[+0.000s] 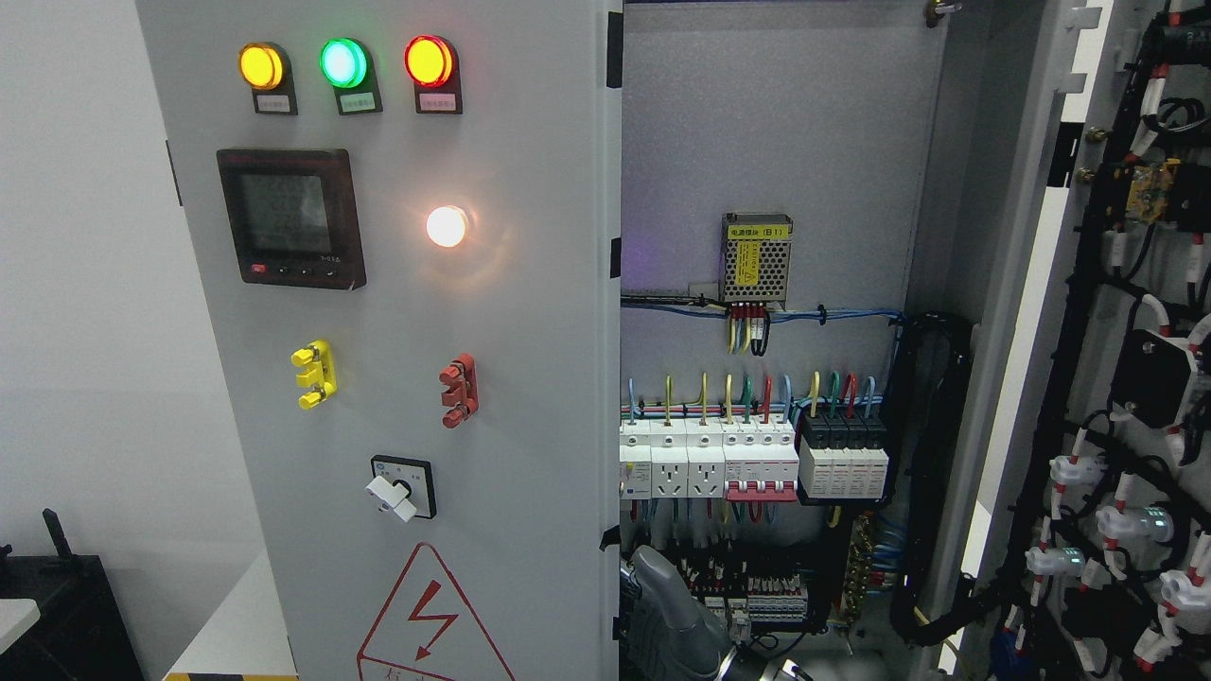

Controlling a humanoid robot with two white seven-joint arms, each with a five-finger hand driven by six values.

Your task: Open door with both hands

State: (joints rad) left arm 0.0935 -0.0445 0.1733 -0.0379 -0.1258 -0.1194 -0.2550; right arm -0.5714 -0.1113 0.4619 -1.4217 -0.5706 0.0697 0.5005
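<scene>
Head view, left to right. Far left of the right hand [674,613] and level with it, a black box [57,615] against a white wall.

Next, the partly open grey metal left door [530,397] of the electrical cabinet, its edge just left of the hand. High on that door, three round lamps: yellow lamp [261,65], green lamp [342,62], red lamp [429,60]. Below them a black square meter with a dim display [290,218] and a glowing white round lamp [446,226]. Lower still a yellow plastic terminal block [314,375], a red plastic terminal block [459,390], a black rotary switch with a white knob [401,488], and a red-outlined lightning warning triangle [430,624], up and to the left of the hand.

Grey right hand rising from the bottom edge, inside the open compartment, close beside the left door's edge. Cannot tell whether its fingers are spread or curled, nor whether they hold anything.

Above the hand, a row of white breakers and sockets [705,462] with coloured wires, then black-and-white modules [844,459]; higher up, a perforated metal power supply with a yellow label [755,257].

Right of the hand, a thick black cable bundle [932,454]. Farthest right, well apart from the hand, the open grey right door [1026,378], swung wide, inner face showing black wiring and white connectors.
</scene>
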